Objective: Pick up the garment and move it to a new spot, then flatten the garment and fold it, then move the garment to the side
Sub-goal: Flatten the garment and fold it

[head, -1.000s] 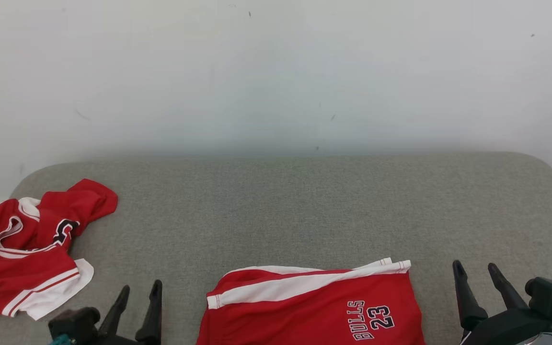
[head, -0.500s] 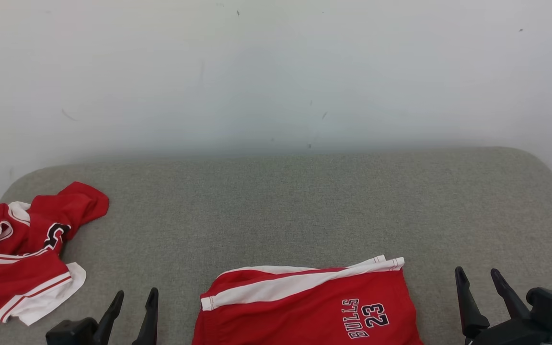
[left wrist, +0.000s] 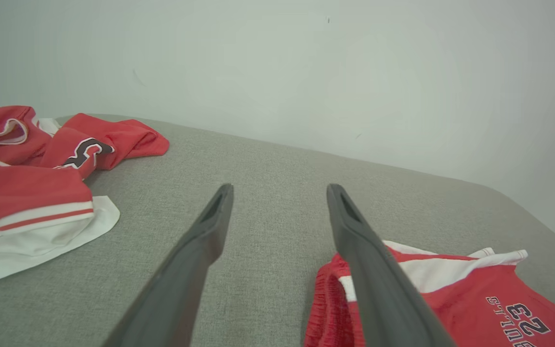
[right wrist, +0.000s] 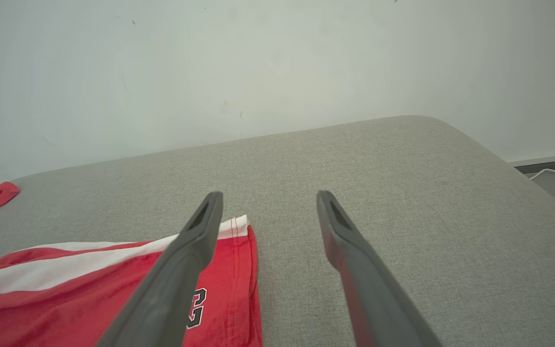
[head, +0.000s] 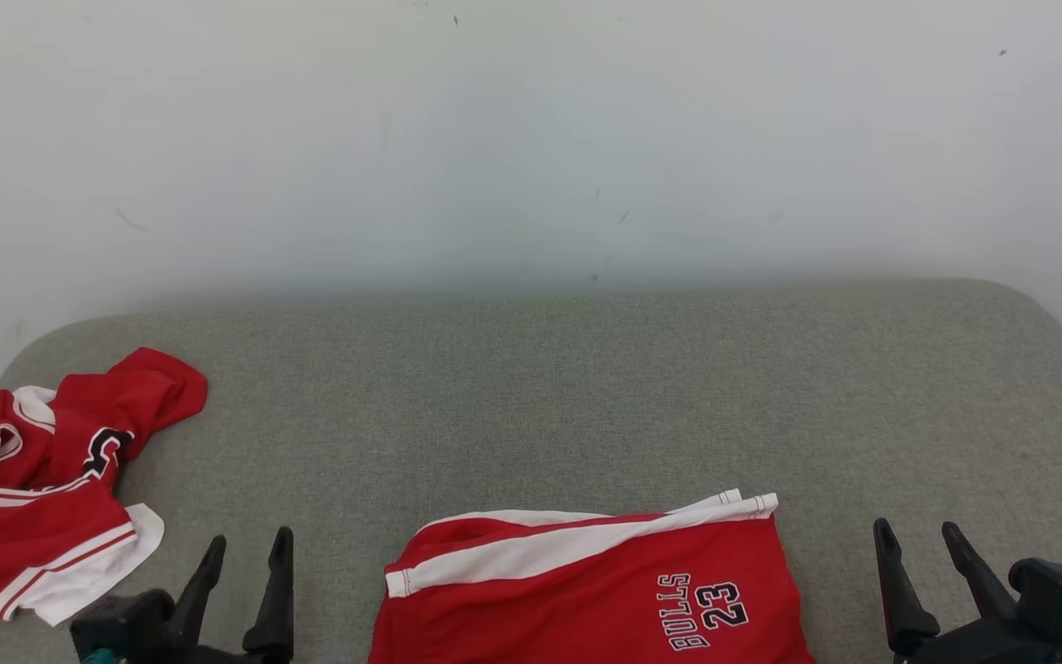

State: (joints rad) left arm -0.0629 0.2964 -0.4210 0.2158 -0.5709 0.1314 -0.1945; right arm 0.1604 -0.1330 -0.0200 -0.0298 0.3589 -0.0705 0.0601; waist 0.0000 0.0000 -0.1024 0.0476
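The left end effector and right end effector gape empty beside the shorts; pinching one layer could undo the fold.

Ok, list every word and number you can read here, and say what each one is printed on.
"BULLS": on the red shorts, near their right edge, letters turned sideways.
"23": beside it on the same shorts.
Black-and-white mark on the crumpled red jersey: folded over, cannot be read.
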